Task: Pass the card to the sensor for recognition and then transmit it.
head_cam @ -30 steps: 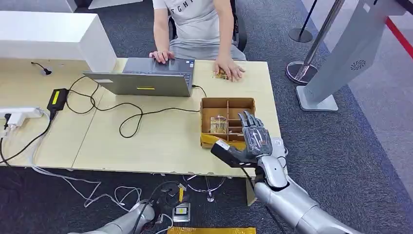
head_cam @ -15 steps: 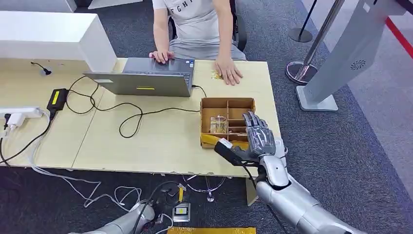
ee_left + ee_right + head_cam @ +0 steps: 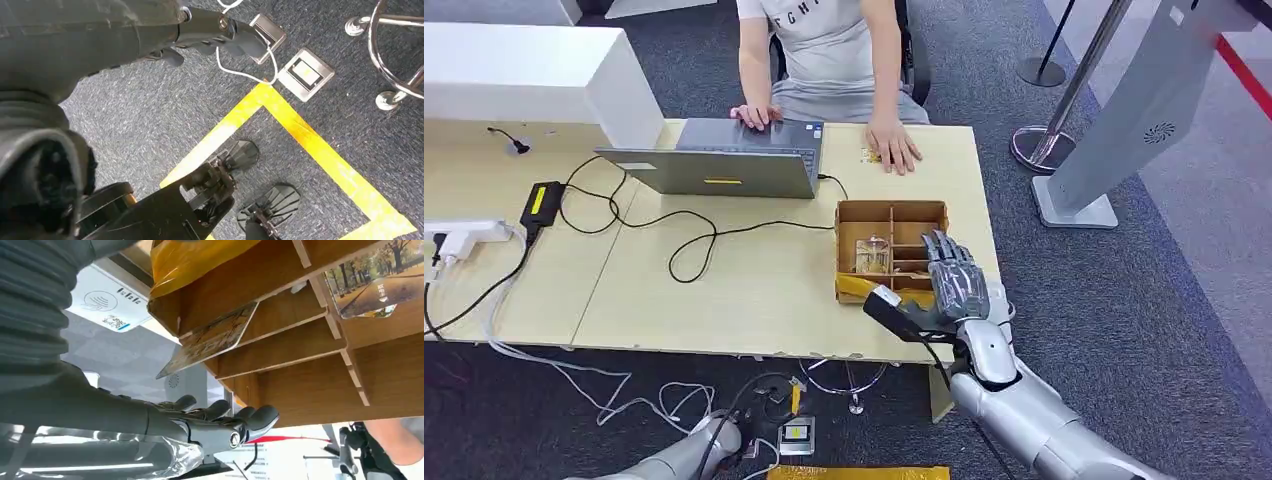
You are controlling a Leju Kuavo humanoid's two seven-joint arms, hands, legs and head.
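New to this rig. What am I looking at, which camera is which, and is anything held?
It's a humanoid robot with two silver arms. The head view looks down on a wooden table holding a laptop, cables and a divided cardboard box with cards in its slots; one card sticks out of a slot in the right wrist view. A person sits opposite. The right hand hovers open at the box, holding nothing. The left wrist view points at the carpet, with the left hand hanging by the robot's side; its fingers are open.

The pale wood-grain bench [image 3: 724, 290] looks smooth and matt. The brown divided box [image 3: 891, 212] seems plain wood or card. The grey carpet floor [image 3: 1124, 330] is rough; the glossy printed card [image 3: 212, 337] shines.
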